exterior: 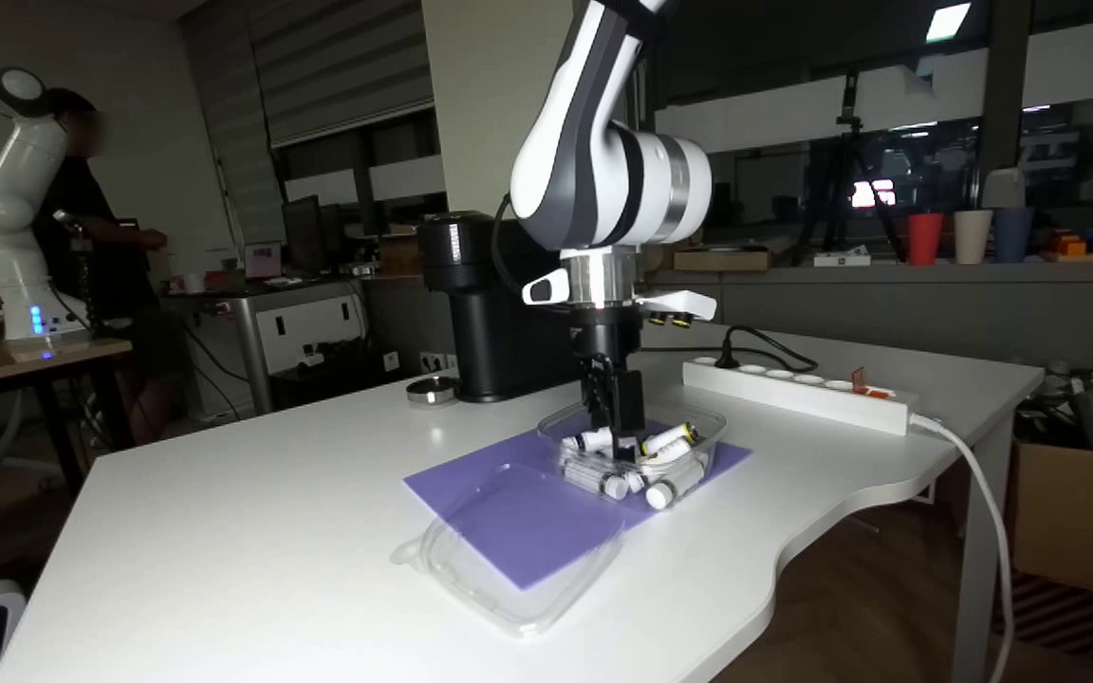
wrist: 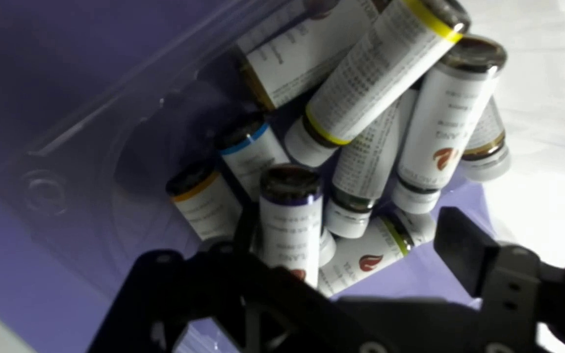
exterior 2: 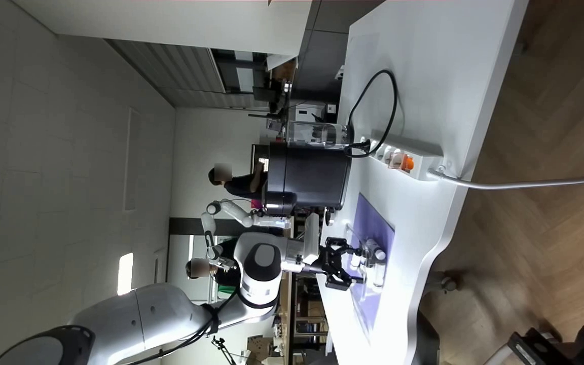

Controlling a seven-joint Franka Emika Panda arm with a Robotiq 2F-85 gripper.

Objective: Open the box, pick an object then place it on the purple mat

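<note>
Lid (exterior: 523, 550), near left in an exterior view, lies off, overlapping the purple mat (exterior: 452, 481): opening looks done. Rightward on the mat sits the clear box (exterior: 720, 431) of bottles (wrist: 368, 164), the gripper (wrist: 348, 228) right at them, fingers spread, gripping nothing; picking and placing look undone. Beyond stands a coffee machine (exterior: 527, 313), farther right a power strip (exterior: 793, 398); lid and box may crowd placing.

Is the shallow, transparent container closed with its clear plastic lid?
No, the clear lid lies off the container, over a corner of the flat purple mat.
</note>
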